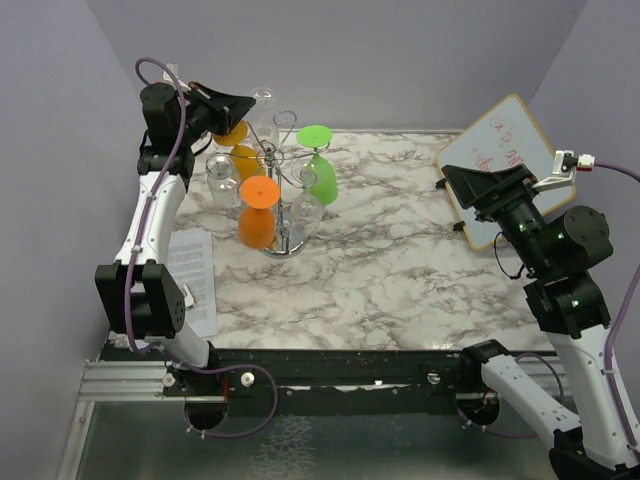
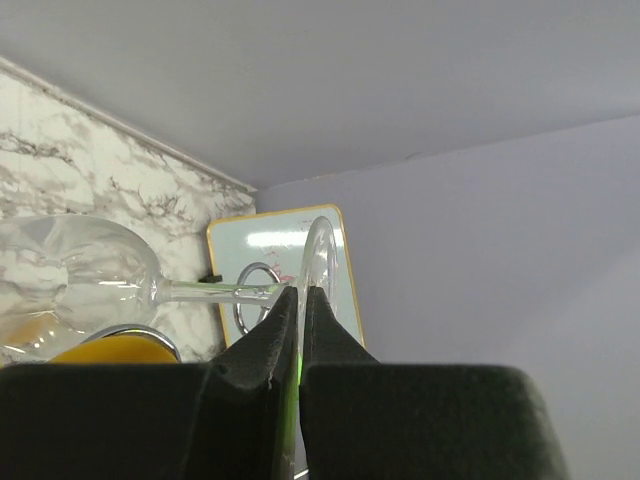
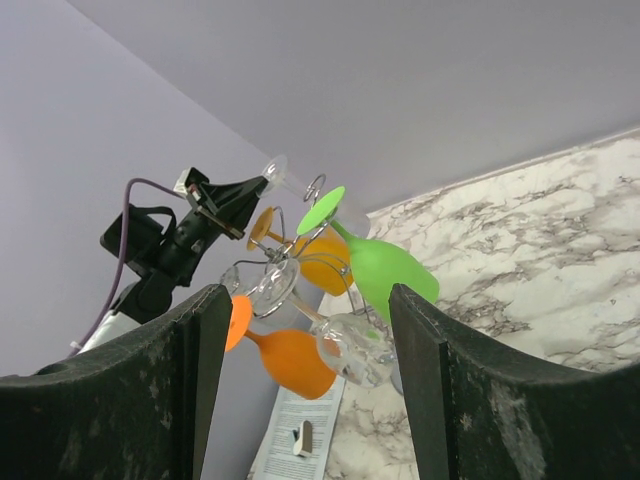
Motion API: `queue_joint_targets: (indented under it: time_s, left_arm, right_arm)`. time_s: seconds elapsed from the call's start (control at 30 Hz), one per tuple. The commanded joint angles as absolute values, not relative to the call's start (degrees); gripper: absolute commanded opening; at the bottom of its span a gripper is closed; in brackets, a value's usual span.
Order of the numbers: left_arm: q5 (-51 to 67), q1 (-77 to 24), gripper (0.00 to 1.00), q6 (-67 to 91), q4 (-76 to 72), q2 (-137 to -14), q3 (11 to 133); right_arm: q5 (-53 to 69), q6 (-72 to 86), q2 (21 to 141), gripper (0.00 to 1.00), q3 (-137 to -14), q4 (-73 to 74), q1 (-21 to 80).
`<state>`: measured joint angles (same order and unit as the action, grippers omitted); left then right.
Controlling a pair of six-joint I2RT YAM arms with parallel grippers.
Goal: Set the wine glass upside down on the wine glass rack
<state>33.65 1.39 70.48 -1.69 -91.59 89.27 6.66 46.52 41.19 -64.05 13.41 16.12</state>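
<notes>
Your left claw (image 2: 301, 294) is pinched on the foot of the clear wine glass (image 2: 80, 275), upper left of the overhead frame, bowl hanging down. The silver wire tree rack (image 1: 272, 157) stands just below-right. Your right claw (image 3: 305, 330) gapes wide, well apart.

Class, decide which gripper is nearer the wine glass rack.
Left. The left gripper holds a clear wine glass just beside the rack top; the right gripper hangs open far off, by the whiteboard.
</notes>
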Motion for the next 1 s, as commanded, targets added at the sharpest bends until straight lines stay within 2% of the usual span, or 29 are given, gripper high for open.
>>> queue_joint_targets:
  time_s: [0.0,0.4,0.97]
  left_arm:
    - [36.8,1.6,0.00,73.0,-6.3,-88.0,87.3]
    - [38.8,1.2,0.00,73.7,-7.6,-85.4,82.8]
    - [41.2,-3.0,0.00,73.1,-7.3,-88.6,86.1]
  right_arm:
    - [5.3,47.0,40.8,0.69,-63.5,14.7,16.3]
    - [4.4,47.8,41.1,0.69,-62.0,14.5,16.3]
    - [3.4,48.2,40.7,0.68,-61.6,15.2,16.3]
